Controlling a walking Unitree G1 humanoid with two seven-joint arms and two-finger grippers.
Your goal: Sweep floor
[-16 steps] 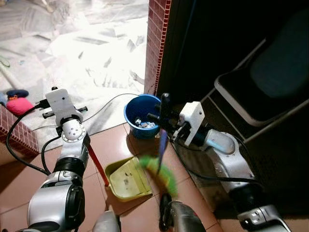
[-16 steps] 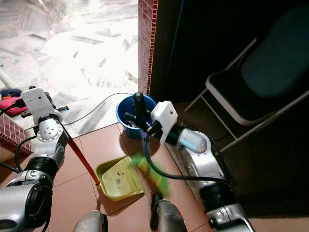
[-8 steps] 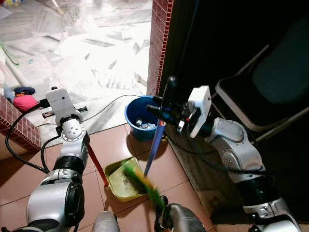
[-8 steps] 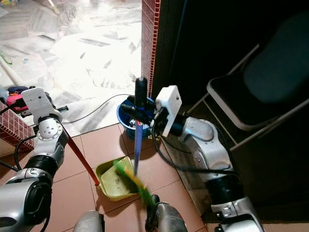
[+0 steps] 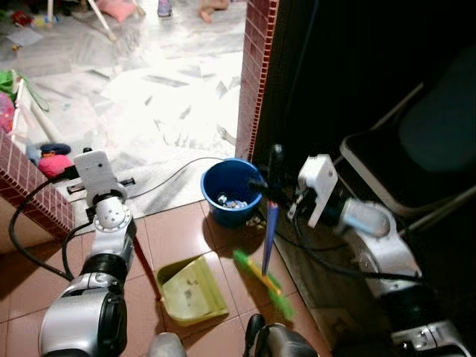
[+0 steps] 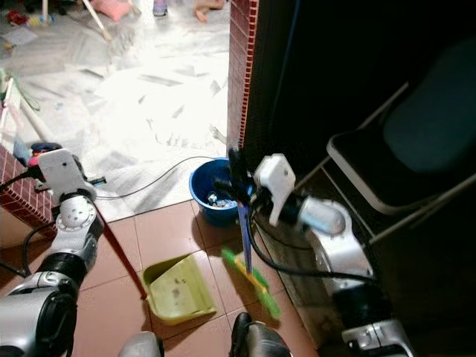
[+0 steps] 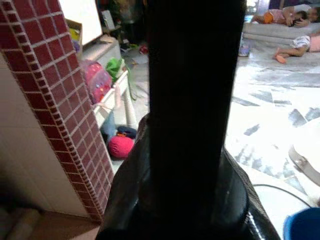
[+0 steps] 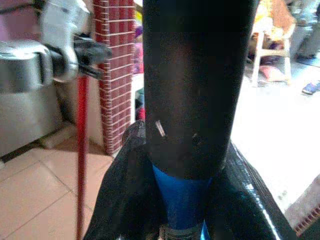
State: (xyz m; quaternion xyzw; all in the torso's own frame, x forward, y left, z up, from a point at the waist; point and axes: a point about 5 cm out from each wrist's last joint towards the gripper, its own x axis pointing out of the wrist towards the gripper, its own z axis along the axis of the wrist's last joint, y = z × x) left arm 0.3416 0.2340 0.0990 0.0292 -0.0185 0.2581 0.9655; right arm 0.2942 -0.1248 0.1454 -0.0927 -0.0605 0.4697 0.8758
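Beside dustpan (image 5: 192,288) | broom (image 5: 264,262) swung off it | right end effector (image 5: 274,186) grasping handle | left end effector (image 6: 95,210) grasping pole

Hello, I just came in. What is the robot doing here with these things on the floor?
It is sweeping. The right gripper holds a blue-handled broom, whose green bristles hang beside the yellow dustpan on the tiled floor. The left gripper holds the dustpan's red handle. A blue bucket with some scraps stands just behind the dustpan, by the brick pillar.
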